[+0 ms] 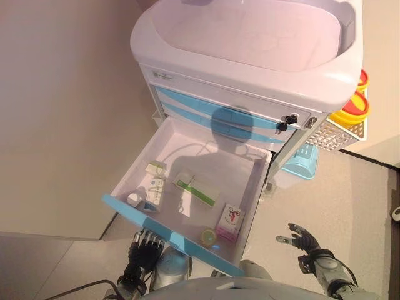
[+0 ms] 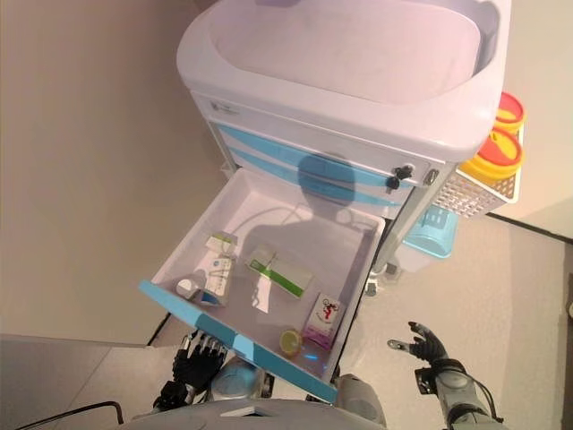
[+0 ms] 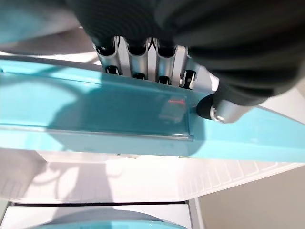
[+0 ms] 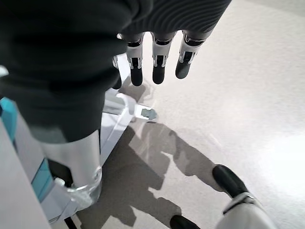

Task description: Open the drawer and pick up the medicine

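Observation:
The cart's bottom drawer (image 1: 250,187) is pulled out wide, its blue front (image 1: 129,214) nearest me. Inside lie a pink medicine box (image 1: 230,222), a long green-and-white box (image 1: 196,189), a white-and-blue box (image 1: 154,190), a small pale box (image 1: 156,167), a white-capped bottle (image 1: 134,199) and a yellow-green round lid (image 1: 208,236). My left hand (image 1: 145,247) is under the drawer front, fingers (image 3: 143,62) curled into the handle on the blue panel (image 3: 119,114). My right hand (image 1: 304,239) is open and empty over the floor, right of the drawer; its fingers (image 4: 157,62) are straight.
The white cart top (image 1: 250,44) overhangs two closed blue-striped drawers (image 1: 212,115), with keys in a lock (image 1: 286,122). A wire basket with yellow-and-red containers (image 1: 351,112) and a blue basket (image 1: 306,159) hang on the cart's right side. A beige wall (image 1: 62,112) runs along the left.

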Controlling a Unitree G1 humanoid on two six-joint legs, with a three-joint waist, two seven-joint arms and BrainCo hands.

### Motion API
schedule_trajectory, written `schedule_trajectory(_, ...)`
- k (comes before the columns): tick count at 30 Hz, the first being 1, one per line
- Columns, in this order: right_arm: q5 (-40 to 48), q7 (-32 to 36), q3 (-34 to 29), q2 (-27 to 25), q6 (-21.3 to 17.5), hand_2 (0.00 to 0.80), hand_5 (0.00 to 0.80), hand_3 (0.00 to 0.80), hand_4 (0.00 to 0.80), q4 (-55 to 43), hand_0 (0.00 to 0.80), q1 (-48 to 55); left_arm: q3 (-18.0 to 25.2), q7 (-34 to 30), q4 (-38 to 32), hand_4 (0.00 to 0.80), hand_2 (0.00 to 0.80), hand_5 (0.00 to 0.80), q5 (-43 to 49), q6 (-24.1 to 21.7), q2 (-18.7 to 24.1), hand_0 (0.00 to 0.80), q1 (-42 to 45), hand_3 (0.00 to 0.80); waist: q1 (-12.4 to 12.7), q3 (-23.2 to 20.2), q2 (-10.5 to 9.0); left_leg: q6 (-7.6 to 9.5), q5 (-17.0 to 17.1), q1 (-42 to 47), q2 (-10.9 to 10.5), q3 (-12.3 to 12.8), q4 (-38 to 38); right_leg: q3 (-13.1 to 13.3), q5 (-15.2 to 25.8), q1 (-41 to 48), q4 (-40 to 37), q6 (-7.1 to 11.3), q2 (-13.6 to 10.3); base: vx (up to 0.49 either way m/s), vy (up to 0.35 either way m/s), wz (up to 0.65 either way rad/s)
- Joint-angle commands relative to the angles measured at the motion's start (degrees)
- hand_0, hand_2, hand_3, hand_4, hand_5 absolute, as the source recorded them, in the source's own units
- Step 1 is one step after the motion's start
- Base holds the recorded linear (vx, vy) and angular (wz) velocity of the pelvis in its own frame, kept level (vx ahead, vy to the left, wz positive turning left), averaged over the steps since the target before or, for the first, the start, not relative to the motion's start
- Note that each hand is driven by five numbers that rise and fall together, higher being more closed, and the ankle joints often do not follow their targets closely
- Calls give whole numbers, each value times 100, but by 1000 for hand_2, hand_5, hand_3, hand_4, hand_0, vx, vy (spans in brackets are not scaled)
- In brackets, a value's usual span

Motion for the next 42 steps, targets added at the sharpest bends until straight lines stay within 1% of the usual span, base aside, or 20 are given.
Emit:
schedule_trajectory(1, -142, -73, -133, -275, -352, 0, 0, 0, 0, 26, 0, -28, -263, -569, -800, 0, 0, 0, 94, -605, 346, 0, 838, 0, 80, -90, -13, 453, -1187, 163, -537, 48, 322, 576, 463, 405, -793, 639, -89, 52, 70, -3)
schedule_trajectory(5, -84, -76, -193, -260, -480, 0, 0, 0, 0, 0, 0, 90, -347, -42, -870, 0, 0, 0, 282, -1252, 357, 0, 787, 0, -43, -226, -38, 526, -1213, 305, -543, 94, 200, 697, 509, 415, -842, 670, -67, 75, 66, -9)
schedule_trajectory(7, 88, -55, -241, -239, -574, 0, 0, 0, 0, -33, 0, 135, -390, 788, -798, 0, 0, 0, 834, -2010, 412, 0, 742, 0, -104, -279, -54, 562, -1244, 402, -547, 117, 136, 801, 496, 446, -850, 683, -38, 92, 52, -20)
schedule_trajectory(8, 153, -38, -253, -228, -594, 0, 0, 0, 0, -45, 0, 139, -400, 1147, -736, 0, 0, 0, 1118, -2285, 440, 0, 711, 0, -136, -314, -60, 578, -1230, 406, -552, 115, 106, 824, 516, 432, -866, 693, -29, 87, 54, -21)
schedule_trajectory(9, 251, -25, -271, -210, -654, 0, 0, 0, 0, -77, 0, 148, -397, 1599, -632, 0, 0, 0, 1603, -2724, 497, 0, 655, 0, -179, -346, -72, 599, -1235, 454, -555, 120, 56, 879, 519, 441, -882, 705, -14, 95, 63, -19)
schedule_trajectory(10, 318, -16, -299, -198, -714, 0, 0, 0, 0, -126, 0, 164, -367, 1984, -543, 0, 0, 0, 1942, -2989, 538, 0, 592, 0, -232, -387, -78, 619, -1238, 493, -559, 130, 6, 938, 522, 444, -906, 711, 4, 93, 55, -17)
schedule_trajectory(13, 420, 27, -322, -184, -795, 0, 0, 0, 0, -293, 0, 220, -344, 2470, -487, 0, 0, 0, 2477, -3364, 630, 0, 523, 0, -325, -450, -85, 648, -1223, 582, -547, 189, -129, 1027, 546, 446, -949, 738, 41, 71, 50, -14)
schedule_trajectory(18, 784, 21, -419, -226, -901, 0, 0, 0, 0, -773, 0, 264, -465, 3122, -719, 0, 0, 0, 3050, -3476, 718, 0, 413, 0, -471, -528, -79, 677, -1158, 710, -498, 339, -404, 1120, 625, 441, -1048, 804, 86, 58, 49, -26)
schedule_trajectory(21, 918, -81, -462, -294, -831, 0, 0, 0, 0, -1327, 0, 291, -599, 3429, -845, 0, 0, 0, 3424, -3449, 724, 0, 386, 0, -554, -560, -82, 695, -1153, 730, -481, 436, -470, 1169, 680, 399, -1101, 839, 95, 40, 45, -19)
schedule_trajectory(24, 674, -416, -463, -421, -918, 0, 0, 0, 0, -1937, 0, 309, -734, 3631, -873, 0, 0, 0, 3708, -3450, 730, 0, 419, 0, -629, -576, -85, 722, -1178, 745, -486, 517, -485, 1222, 716, 362, -1131, 866, 98, 33, 54, -19)
schedule_trajectory(26, 449, -703, -459, -584, -830, 0, 0, 0, 0, -2455, 0, 314, -764, 3753, -889, 0, 0, 0, 3816, -3400, 733, 0, 459, 0, -677, -580, -86, 744, -1203, 749, -487, 571, -477, 1262, 720, 340, -1131, 877, 94, 25, 55, -19)
schedule_trajectory(27, 288, -981, -443, -701, -911, 0, 0, 0, 0, -2824, 0, 293, -786, 3861, -871, 0, 0, 0, 3933, -3369, 750, 0, 489, 0, -709, -585, -84, 764, -1220, 755, -485, 601, -477, 1292, 717, 317, -1115, 884, 93, 20, 51, -20)
schedule_trajectory(29, 132, -1205, -425, -811, -834, 0, 0, 0, 0, -3460, 0, 295, -791, 4028, -825, 0, 0, 0, 4141, -3386, 764, 0, 550, 0, -748, -584, -85, 784, -1245, 765, -481, 645, -473, 1328, 709, 290, -1089, 896, 87, 16, 41, -21)
schedule_trajectory(31, -274, -1497, -444, -934, -1083, 0, 0, 0, 0, -4187, 0, 294, -815, 4236, -713, 0, 0, 0, 4536, -3432, 782, 0, 662, 0, -799, -589, -82, 811, -1275, 778, -473, 702, -472, 1373, 682, 255, -1052, 911, 83, 11, 40, -21)
schedule_trajectory(32, -386, -1535, -452, -959, -1088, 0, 0, 0, 0, -4361, 0, 289, -827, 4271, -692, 0, 0, 0, 4610, -3447, 779, 0, 680, 0, -802, -590, -80, 820, -1281, 779, -474, 712, -470, 1385, 677, 249, -1044, 914, 83, 6, 37, -28)
schedule_trajectory(33, -739, -1648, -437, -1033, -1331, 0, 0, 0, 0, -4723, 0, 271, -866, 4369, -652, 0, 0, 0, 4853, -3445, 782, 0, 722, 0, -816, -589, -78, 838, -1294, 777, -476, 727, -464, 1401, 664, 234, -1028, 922, 80, -4, 29, -23)
schedule_trajectory(36, -1432, -1605, -377, -1199, -1750, 0, 0, 0, 0, -5422, 0, 267, -932, 4509, -590, 0, 0, 0, 5343, -3513, 804, 0, 822, 0, -822, -575, -81, 854, -1302, 759, -478, 744, -452, 1428, 642, 187, -981, 939, 77, -7, 14, -7)
schedule_trajectory(37, -1687, -1450, -294, -1331, -1943, 0, 0, 0, 0, -5791, 0, 264, -961, 4527, -594, 0, 0, 0, 5511, -3478, 816, 0, 872, 0, -809, -569, -89, 858, -1299, 743, -479, 737, -448, 1428, 638, 165, -962, 949, 75, 0, 0, 0)
schedule_trajectory(39, -1996, -1308, -155, -1605, -2229, 0, 0, 0, 0, -6133, 0, 216, -991, 4593, -592, 0, 0, 0, 5676, -3468, 837, 0, 924, 0, -763, -572, -109, 851, -1285, 719, -480, 719, -449, 1409, 634, 146, -952, 960, 68, 0, 0, 0)
schedule_trajectory(42, -2081, -883, 141, -2053, -2555, 0, 0, 0, 0, -6534, 0, 64, -996, 4594, -576, 0, 0, 0, 5788, -3455, 883, 0, 972, 0, -657, -577, -140, 837, -1251, 687, -484, 653, -470, 1356, 633, 137, -949, 961, 62, -18, -19, 4)
